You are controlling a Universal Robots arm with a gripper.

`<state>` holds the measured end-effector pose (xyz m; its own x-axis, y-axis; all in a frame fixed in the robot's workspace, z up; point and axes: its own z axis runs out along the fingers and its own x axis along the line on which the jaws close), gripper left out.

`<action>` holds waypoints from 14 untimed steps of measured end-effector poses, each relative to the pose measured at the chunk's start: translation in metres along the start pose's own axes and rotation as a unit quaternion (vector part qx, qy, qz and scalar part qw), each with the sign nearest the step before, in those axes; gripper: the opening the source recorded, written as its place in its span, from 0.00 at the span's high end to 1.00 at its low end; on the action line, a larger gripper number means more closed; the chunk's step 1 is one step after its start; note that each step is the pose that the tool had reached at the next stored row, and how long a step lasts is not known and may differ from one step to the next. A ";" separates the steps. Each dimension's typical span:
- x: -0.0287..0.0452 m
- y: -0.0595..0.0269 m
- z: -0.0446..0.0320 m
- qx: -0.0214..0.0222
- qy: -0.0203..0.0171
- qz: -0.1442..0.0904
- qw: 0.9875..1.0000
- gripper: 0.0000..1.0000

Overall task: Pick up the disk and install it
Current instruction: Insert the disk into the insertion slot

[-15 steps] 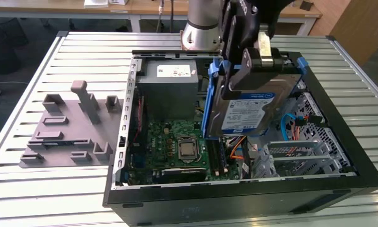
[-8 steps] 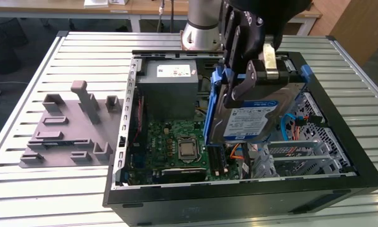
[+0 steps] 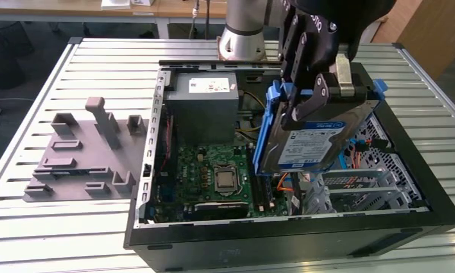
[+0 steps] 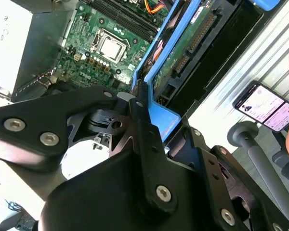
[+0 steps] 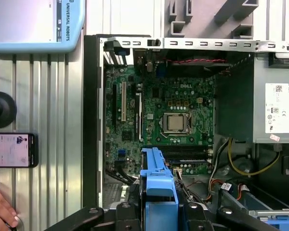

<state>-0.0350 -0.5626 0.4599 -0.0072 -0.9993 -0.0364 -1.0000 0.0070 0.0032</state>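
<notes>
Nearest in the exterior view, the open black case (image 3: pixel 288 230) lies on the slatted bench (image 3: pixel 30 227), its motherboard (image 3: pixel 212 170) exposed at lower centre. Just above it, right of centre, the gripper (image 3: pixel 322 95) hangs with its fingers (image 3: pixel 303 107) clamped on the disk (image 3: pixel 311 145). The disk is held clear of the case, tilted, label toward the camera. Farther back, the grey power supply (image 3: pixel 205 105) sits at the upper left of the case.

The pick-up looks done and the carry to the mount is in hand. By my judgement, seating the disk calls for squaring its blue rails with the drive bay at the case's lower right.

The second wrist view adds the disk's green underside board (image 4: pixel 183 53) and connector edge. The first wrist view looks straight down past a blue rail (image 5: pixel 156 178) to the motherboard. It also shows a phone (image 5: pixel 12 150) and a person's hand (image 5: pixel 0 211) at lower left.
</notes>
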 end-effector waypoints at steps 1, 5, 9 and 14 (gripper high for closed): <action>0.0002 0.0000 0.0002 0.000 0.000 0.000 1.000 0.64; 0.0022 -0.0006 0.0007 0.000 0.000 0.000 1.000 0.64; 0.0026 -0.0045 0.0008 0.000 0.000 0.000 1.000 0.64; 0.0027 -0.0098 0.0010 0.000 0.000 0.000 1.000 0.64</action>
<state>-0.0252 -0.5653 0.4588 -0.0071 -0.9993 -0.0367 -1.0000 0.0069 0.0031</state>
